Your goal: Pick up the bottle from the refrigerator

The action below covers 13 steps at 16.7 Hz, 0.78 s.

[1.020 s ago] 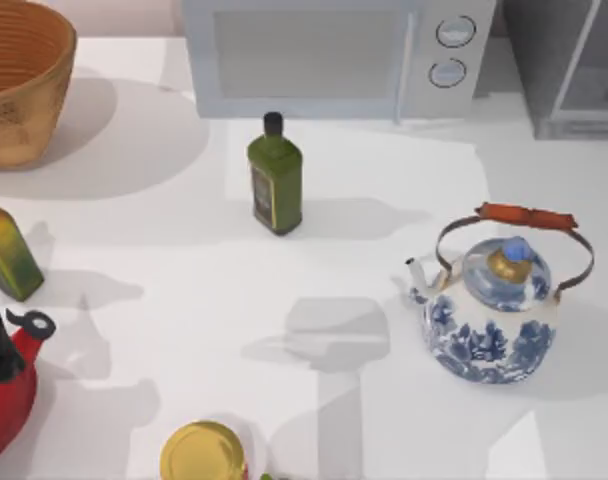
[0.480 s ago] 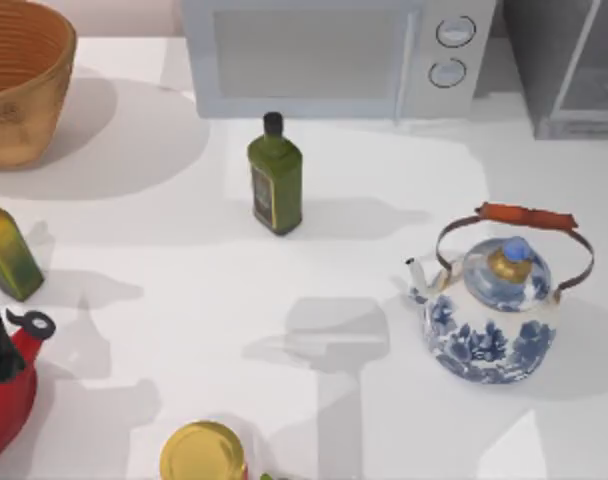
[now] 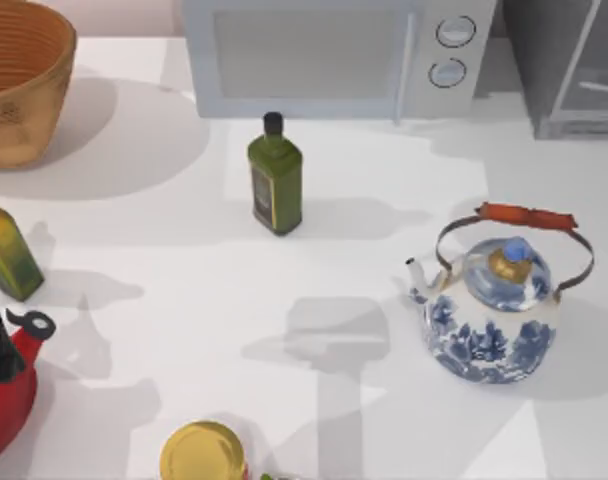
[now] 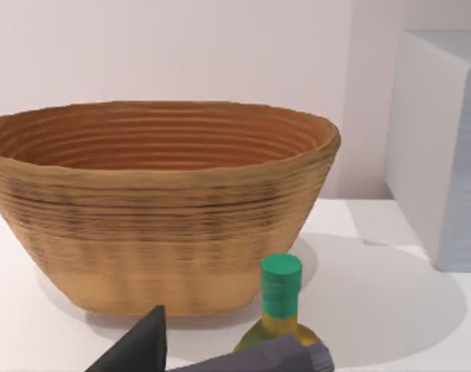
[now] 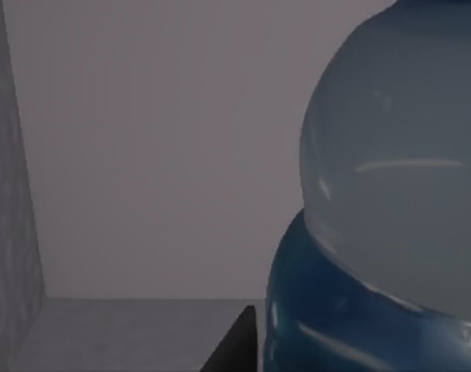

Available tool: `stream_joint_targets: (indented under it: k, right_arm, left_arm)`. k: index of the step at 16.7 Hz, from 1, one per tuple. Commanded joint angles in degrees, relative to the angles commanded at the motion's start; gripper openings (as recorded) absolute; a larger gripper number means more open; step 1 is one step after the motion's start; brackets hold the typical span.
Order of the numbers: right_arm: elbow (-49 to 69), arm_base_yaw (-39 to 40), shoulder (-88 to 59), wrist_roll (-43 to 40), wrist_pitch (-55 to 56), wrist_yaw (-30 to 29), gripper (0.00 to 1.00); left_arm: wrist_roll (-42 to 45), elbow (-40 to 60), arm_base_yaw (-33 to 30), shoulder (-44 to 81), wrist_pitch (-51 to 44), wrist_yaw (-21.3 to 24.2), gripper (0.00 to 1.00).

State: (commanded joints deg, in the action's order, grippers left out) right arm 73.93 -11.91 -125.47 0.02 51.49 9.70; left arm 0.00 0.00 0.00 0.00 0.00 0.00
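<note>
In the right wrist view the bottle (image 5: 390,194) looms very close, with a pale whitish rounded part and a glossy blue part beside it. Grey inner walls of the refrigerator (image 5: 142,155) surround it. A dark piece of my right gripper (image 5: 234,349) shows at the picture's edge, right next to the bottle. From above, the refrigerator (image 3: 569,70) is a grey cabinet with a pale framed door at the back right of the table. My left gripper (image 4: 212,356) stays parked at the left, near the basket.
A white microwave (image 3: 334,55) stands at the back middle, a dark green bottle (image 3: 275,175) in front of it. A blue-and-white kettle (image 3: 491,315) sits at the right. At the left are a wicker basket (image 3: 19,80), a yellow-green bottle (image 3: 9,250) and a red kettle (image 3: 9,385).
The shadows on the table near the refrigerator and at the front middle have shifted slightly. None of the objects on the table has moved.
</note>
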Motion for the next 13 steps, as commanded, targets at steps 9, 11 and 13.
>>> stream_joint_targets:
  k: [9, 11, 13]
  right_arm:
    - [-15.6, -1.5, 8.6, 0.1, 6.1, 1.7, 0.0]
    - [-21.8, -2.2, 11.4, 0.3, 7.5, 2.0, 0.0]
    - [-25.6, -2.8, 14.5, 0.3, 9.7, 2.5, 0.0]
  left_arm:
    - [0.0, 0.0, 0.0, 0.0, 0.0, 0.0, 1.0]
    - [0.0, 0.0, 0.0, 0.0, 0.0, 0.0, 1.0]
    - [0.0, 0.0, 0.0, 0.0, 0.0, 0.0, 1.0]
